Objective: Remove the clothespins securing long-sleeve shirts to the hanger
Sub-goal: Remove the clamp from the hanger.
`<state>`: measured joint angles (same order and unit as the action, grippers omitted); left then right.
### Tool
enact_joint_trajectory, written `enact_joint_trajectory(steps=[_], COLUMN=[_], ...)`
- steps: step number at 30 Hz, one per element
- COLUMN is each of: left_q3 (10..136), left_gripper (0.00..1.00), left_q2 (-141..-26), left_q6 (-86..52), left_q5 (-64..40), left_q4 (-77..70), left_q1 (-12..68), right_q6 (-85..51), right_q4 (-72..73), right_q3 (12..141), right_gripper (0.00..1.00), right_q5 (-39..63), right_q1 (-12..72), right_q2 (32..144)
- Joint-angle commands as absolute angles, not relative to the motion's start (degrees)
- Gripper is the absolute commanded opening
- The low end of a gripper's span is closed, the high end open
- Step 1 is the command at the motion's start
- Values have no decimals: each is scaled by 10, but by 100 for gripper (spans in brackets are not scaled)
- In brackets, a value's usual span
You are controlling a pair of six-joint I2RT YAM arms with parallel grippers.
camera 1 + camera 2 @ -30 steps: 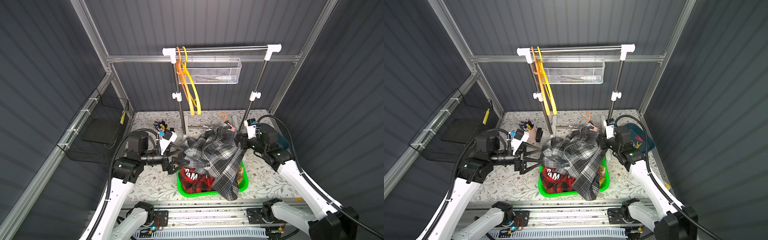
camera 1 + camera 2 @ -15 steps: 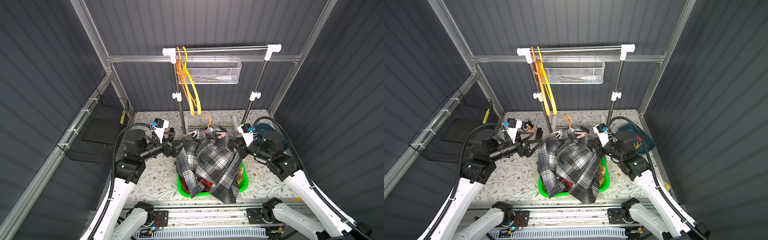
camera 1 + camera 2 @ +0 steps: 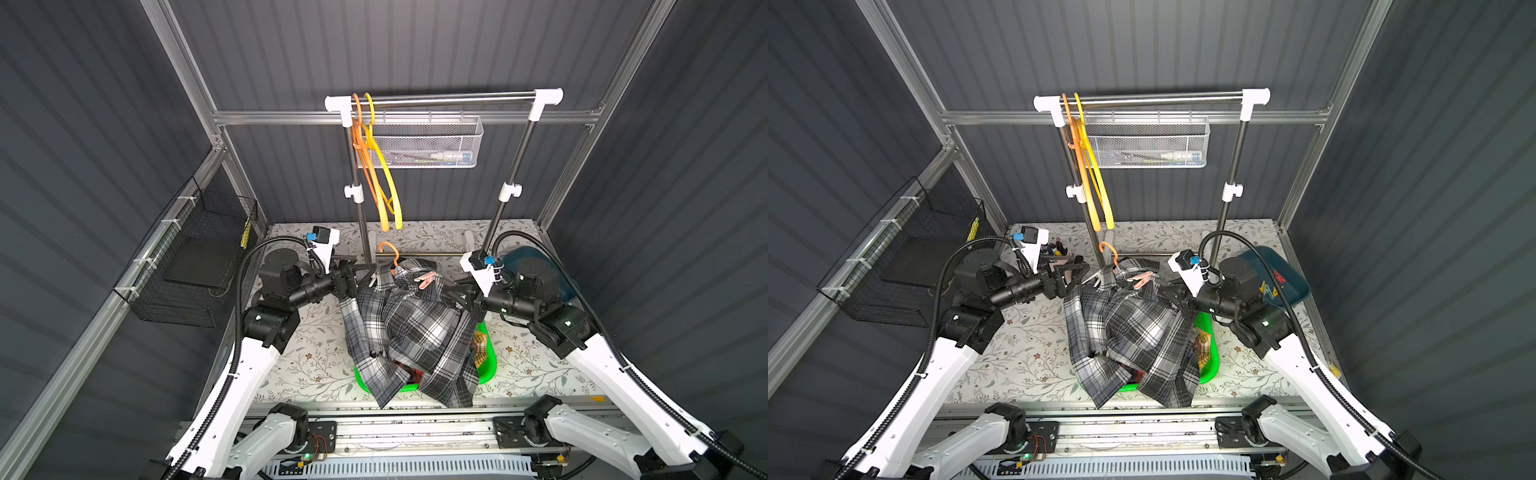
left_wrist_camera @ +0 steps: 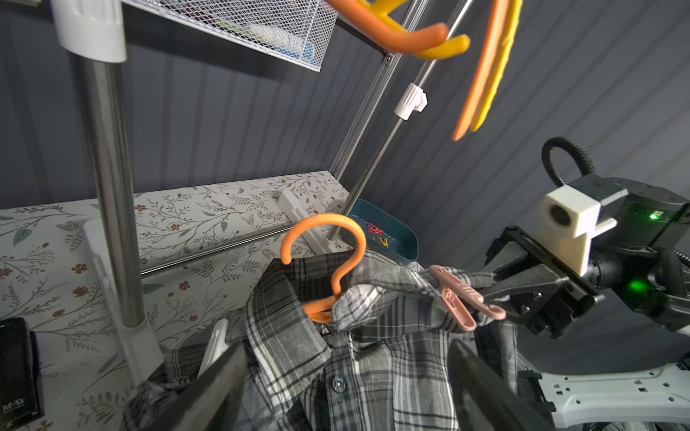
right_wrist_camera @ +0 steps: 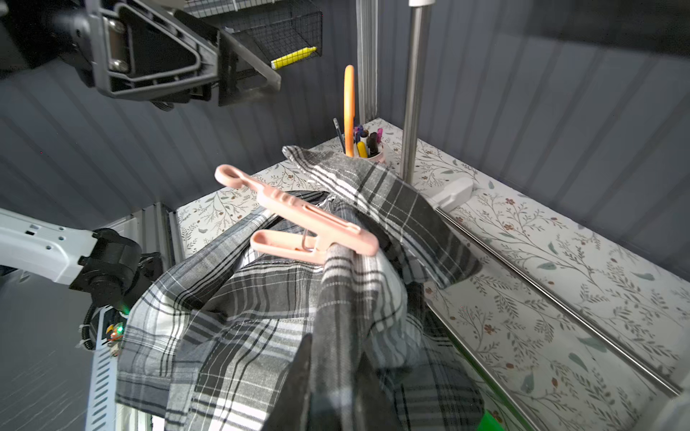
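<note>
A grey-black-white plaid long-sleeve shirt [image 3: 411,328] [image 3: 1129,328] hangs on an orange hanger [image 3: 390,251] [image 4: 328,231] above the green basket [image 3: 488,365]. A salmon-pink clothespin [image 3: 426,279] [image 4: 459,294] [image 5: 298,224] grips the shoulder nearer my right arm. A pale clothespin [image 4: 214,345] sits on the opposite shoulder. My right gripper [image 3: 446,291] [image 5: 334,350] is shut on a fold of the shirt just below the pink clothespin. My left gripper [image 3: 365,278] [image 4: 346,350] is open, its fingers spread either side of the collar and button placket.
Orange and yellow empty hangers [image 3: 376,166] hang on the rack rail beside a wire mesh tray [image 3: 419,145]. The rack post [image 4: 112,186] stands close to my left gripper. A black wire basket [image 3: 195,257] is on the left wall, a teal tray [image 3: 536,266] behind my right arm, a pen cup [image 5: 364,145] at the back.
The right gripper has lifted the shirt up, still over the basket. The left gripper has moved back to beside the collar and narrowed slightly.
</note>
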<state>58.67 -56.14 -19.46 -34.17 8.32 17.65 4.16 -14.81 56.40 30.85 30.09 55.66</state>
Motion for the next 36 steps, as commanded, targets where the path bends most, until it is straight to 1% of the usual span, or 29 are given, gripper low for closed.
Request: enact_joint_trajectory(steps=[1,5,8,11,21,26,31,36], left_q3=[574,575,579,591,588,577,573,567], left_gripper=[82,80,79,77,69,64,54,46], left_q2=[-549,-552,-562,-580,-600,-607,-618,-630], left_q6=[-225,-223,-207,-179,-180,-181,-185,-183], left_q5=[-331,-314,-287,-234,-110,-104,-117,-132], left_q4=[42,39,43,75,74,48,19,-11], left_q1=[180,201,237,283,290,290,290,290], right_q6=[24,15,-1,-7,-6,-5,2,6], right_q4=[-121,-104,-80,-64,-55,-52,-49,-48], right_q3=[586,587,588,591,599,591,584,583], right_gripper=[0,0,0,0,0,0,0,0], right_q5=[374,384,398,405,416,412,406,414], right_q1=[315,325,329,333,344,344,344,343], right_q2=[557,564,574,586,600,602,609,625])
